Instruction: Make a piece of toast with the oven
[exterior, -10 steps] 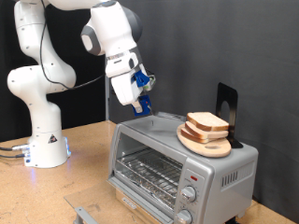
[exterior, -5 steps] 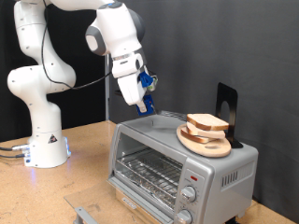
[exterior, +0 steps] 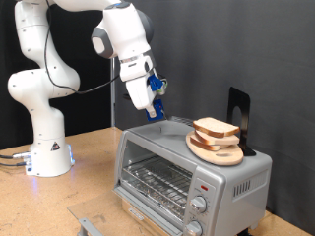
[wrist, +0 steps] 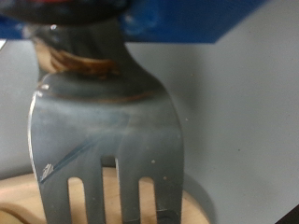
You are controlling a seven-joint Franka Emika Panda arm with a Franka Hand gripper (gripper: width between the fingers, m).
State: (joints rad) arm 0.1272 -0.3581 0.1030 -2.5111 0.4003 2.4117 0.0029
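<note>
The silver-grey oven stands at the exterior view's bottom right, its wire rack showing through the front. A round wooden plate lies on its roof with the pale slices of toast on top. My gripper, with blue fingers, hangs above the oven's roof, to the left of the toast and apart from it. It is shut on a metal fork, tines pointing down towards the plate edge in the wrist view.
The robot base stands on the wooden table at the exterior view's left. A black upright stand is behind the plate. A grey part lies low in front of the oven. Two knobs are on the oven's front.
My gripper with the fork has moved a little towards the exterior view's right, closer to the toast. The top slice of toast has shifted a little to the left; the plate and oven have stayed in place.
</note>
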